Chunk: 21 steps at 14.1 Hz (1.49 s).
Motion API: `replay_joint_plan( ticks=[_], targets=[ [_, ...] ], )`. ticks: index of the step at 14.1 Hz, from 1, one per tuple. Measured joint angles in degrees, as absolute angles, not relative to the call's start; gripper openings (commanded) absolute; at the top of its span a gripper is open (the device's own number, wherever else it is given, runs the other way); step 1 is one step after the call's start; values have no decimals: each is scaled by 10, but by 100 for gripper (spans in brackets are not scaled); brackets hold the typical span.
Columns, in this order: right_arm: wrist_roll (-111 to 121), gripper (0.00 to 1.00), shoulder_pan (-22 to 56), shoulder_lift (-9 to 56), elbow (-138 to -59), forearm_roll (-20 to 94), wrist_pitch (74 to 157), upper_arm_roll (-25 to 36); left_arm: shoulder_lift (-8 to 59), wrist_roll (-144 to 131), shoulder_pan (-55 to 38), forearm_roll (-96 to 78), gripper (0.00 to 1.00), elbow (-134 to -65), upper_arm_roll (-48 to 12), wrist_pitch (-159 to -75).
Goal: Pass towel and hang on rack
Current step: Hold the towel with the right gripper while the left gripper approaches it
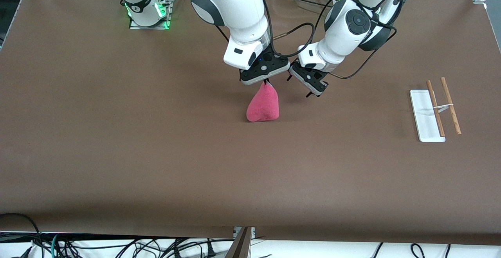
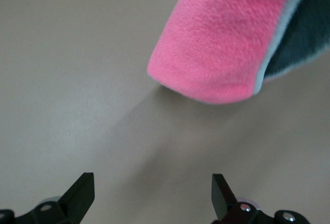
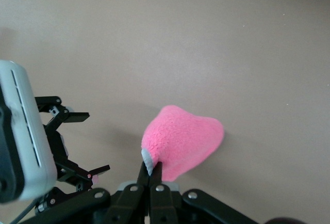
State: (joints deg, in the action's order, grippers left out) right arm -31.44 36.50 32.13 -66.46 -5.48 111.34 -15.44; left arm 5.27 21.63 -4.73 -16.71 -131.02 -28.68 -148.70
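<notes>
The right gripper [image 1: 267, 81] pinches the towel [image 1: 263, 104] by one corner; it dangles limp and light, well apart from the rack [image 1: 434, 110]. The left gripper [image 1: 311, 85] waits beside it, spread wide; the loose lower fold looks easiest to take.

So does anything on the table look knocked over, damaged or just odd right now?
Nothing stands out. The towel dangles bunched from the shut right gripper, as expected mid-handover. The left gripper hangs open beside it over the table. The rack sits near the left arm's end, with no visible damage.
</notes>
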Motion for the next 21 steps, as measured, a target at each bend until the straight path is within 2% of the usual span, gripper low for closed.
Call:
replay_joint_plan(
  ticks=[4,8,14,15,16,17,18,19,21],
  targets=[
    [-314,0,367,321,-665,-55,1114,-154,61,289,-48,-167,100,-1318,-294,-1533],
    [-314,0,370,321,-665,-55,1118,-155,99,297,-59,-167,100,-1317,-302,-1579],
    [-314,0,381,321,-665,-55,1119,-155,158,297,-76,-167,100,-1269,-302,-1600],
    [-314,0,381,321,-665,-55,1120,-155,170,297,-79,-167,95,-1258,-302,-1602],
    [-314,0,381,321,-665,-56,1120,-154,181,297,-80,-167,74,-1249,-302,-1602],
    [-314,0,381,322,-665,-56,1120,-153,189,297,-80,-167,42,-1243,-302,-1603],
    [-314,0,381,322,-665,-57,1120,-152,195,298,-80,-167,14,-1239,-302,-1604],
    [-314,0,381,323,-665,-57,1121,-151,198,298,-80,-167,0,-1237,-301,-1604],
    [-314,0,381,324,-665,-57,1122,-150,200,298,-80,-167,0,-1235,-301,-1605]
  ],
)
